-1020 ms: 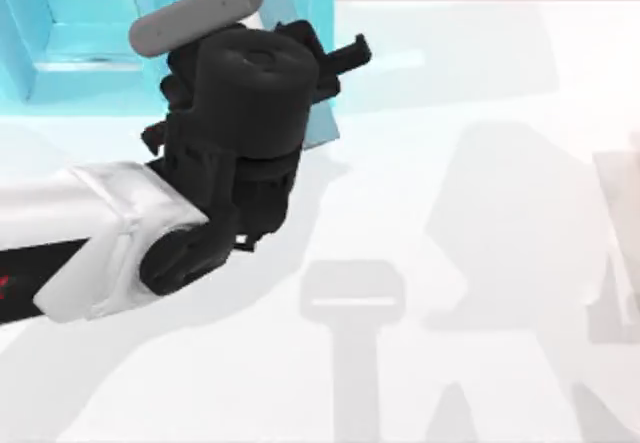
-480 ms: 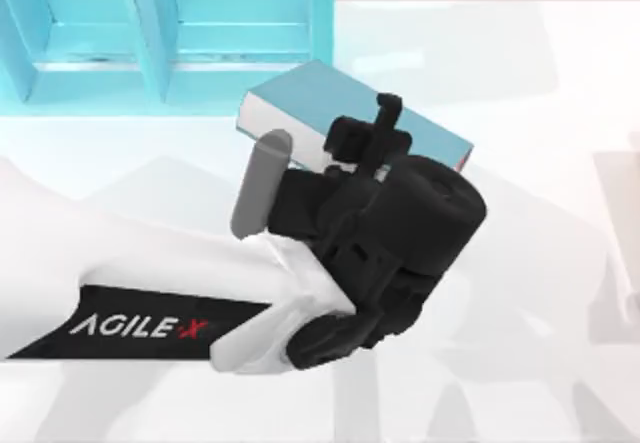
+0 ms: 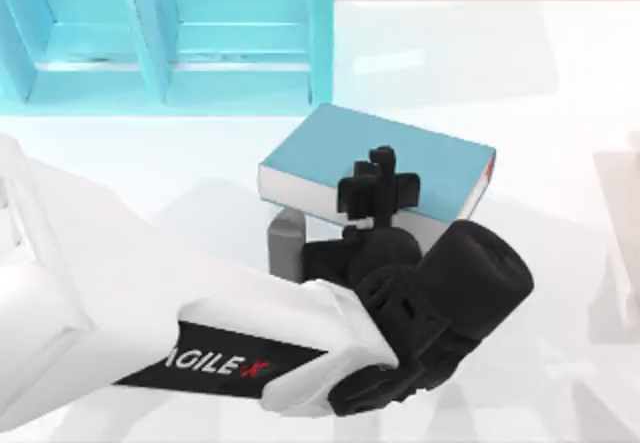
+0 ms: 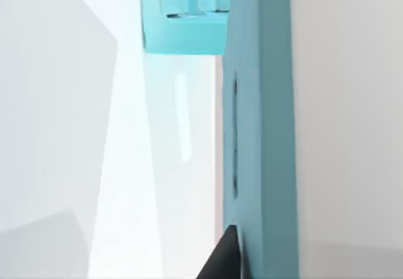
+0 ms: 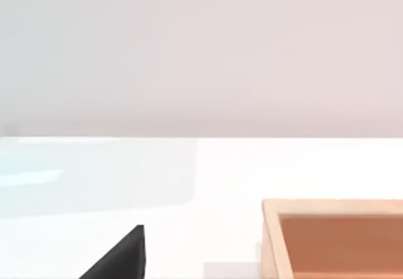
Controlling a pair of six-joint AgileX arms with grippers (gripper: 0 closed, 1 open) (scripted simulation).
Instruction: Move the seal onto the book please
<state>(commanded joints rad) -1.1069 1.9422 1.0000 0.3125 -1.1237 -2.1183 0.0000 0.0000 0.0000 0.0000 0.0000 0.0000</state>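
Left arm reaches in from left; fingers (image 3: 380,178) over book (image 3: 430,168), apparently holding it; spread unclear.

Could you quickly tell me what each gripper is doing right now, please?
Left gripper: over the book; grip cannot be told.
Right gripper: holding nothing, near the wooden tray.

A bare rendered simulation workspace is showing here: a plain glossy white tabletop (image 3: 520,83) is sitting against a blank pale backdrop, carrying a light turquoise open shelf unit (image 3: 165,38) and a shallow orange-brown wooden tray (image 5: 334,238).
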